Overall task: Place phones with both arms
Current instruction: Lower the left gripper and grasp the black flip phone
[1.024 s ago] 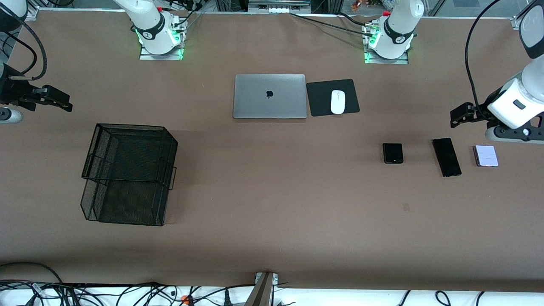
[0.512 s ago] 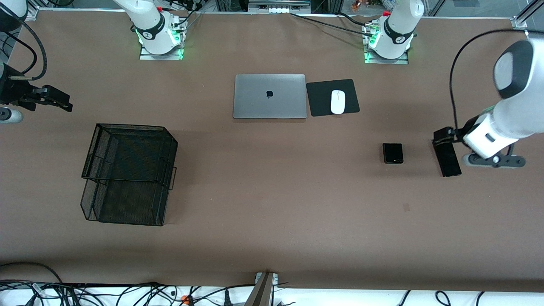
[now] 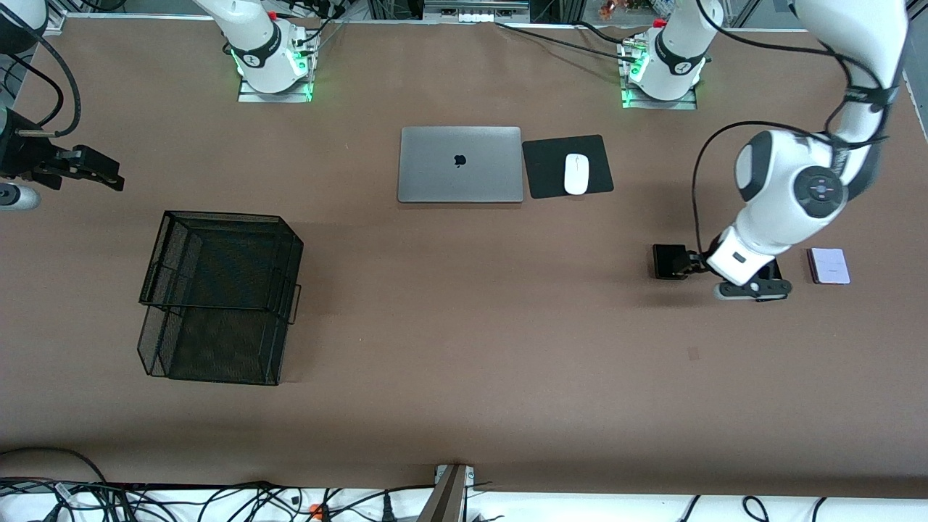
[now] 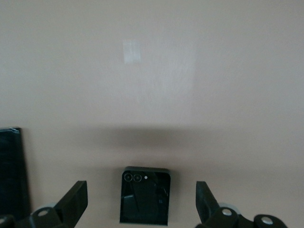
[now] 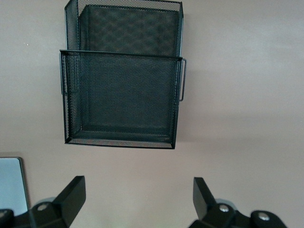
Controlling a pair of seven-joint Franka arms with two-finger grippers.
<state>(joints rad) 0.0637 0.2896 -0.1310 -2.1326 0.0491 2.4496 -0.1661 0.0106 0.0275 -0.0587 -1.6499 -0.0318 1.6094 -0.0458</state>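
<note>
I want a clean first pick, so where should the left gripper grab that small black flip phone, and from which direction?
Straight down from above, probably: the black flip phone lies flat on the table, leaving only its thin edges free. The open left gripper is already coming down over it, so pinch the two side edges near mid-length.

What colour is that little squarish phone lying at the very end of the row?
The small squarish phone is pale lavender-white, best seen in the front view.

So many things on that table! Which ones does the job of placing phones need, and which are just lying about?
For the job:
- black flip phone, under the open left gripper
- long black phone, mostly hidden by that arm
- pale lavender phone
- open right gripper, waiting
- probably the wire basket

Lying about:
- laptop
- mouse
- mouse pad
</note>
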